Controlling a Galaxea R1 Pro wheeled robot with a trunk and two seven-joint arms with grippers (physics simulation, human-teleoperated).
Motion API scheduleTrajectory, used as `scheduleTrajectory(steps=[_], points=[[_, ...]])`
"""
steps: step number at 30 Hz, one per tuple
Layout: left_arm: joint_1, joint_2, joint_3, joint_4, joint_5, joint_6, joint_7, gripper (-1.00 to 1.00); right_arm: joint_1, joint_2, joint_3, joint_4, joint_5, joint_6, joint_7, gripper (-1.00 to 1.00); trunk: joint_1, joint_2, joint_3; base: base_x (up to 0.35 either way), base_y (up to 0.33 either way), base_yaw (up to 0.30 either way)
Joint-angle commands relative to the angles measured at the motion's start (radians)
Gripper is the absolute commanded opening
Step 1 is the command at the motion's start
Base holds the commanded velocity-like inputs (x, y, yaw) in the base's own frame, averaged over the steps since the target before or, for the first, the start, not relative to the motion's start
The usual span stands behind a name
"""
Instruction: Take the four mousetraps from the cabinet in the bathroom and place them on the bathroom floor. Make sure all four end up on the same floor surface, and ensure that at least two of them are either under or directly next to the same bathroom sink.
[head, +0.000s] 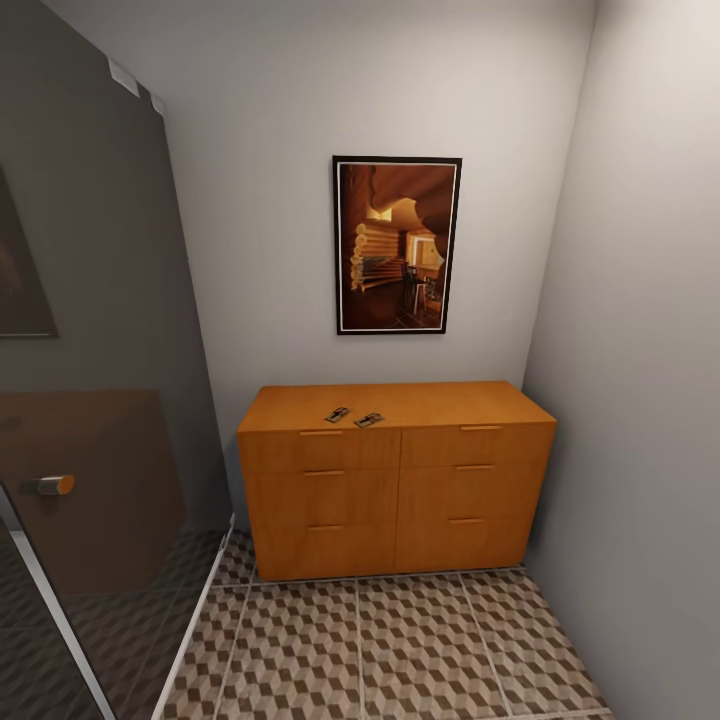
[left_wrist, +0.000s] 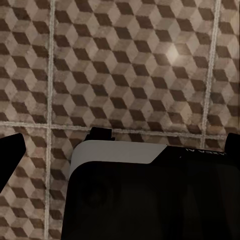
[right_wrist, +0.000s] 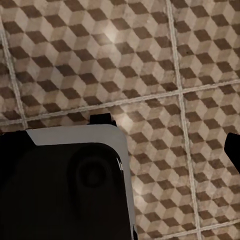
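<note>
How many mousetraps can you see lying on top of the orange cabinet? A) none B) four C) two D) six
C: two mousetraps lie side by side on the flat top of the cabinet, near its front edge, below the framed picture on the wall.

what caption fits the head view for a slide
Two mousetraps lie side by side on the orange-brown cabinet beneath a framed picture, cube-patterned bathroom floor in front.
</note>
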Motion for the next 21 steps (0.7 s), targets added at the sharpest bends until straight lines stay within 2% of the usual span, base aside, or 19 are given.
scheduleTrajectory(steps=[1, 21], points=[[-0.001, -0.002, 0.006, 0.001, 0.004, -0.004, 0.000, 1.00, -0.001, 0.000, -0.007, 0.003, 0.005, -0.006, -0.001, 1.00, 0.000, -0.001, -0.001, 0.000, 0.000, 0.000], [-0.001, 0.008, 0.007, 0.001, 0.005, -0.004, 0.000, 1.00, -0.001, 0.003, -0.005, 0.003, 0.006, -0.006, -0.004, 1.00, 0.000, -0.001, -0.001, 0.000, 0.000, 0.000]])
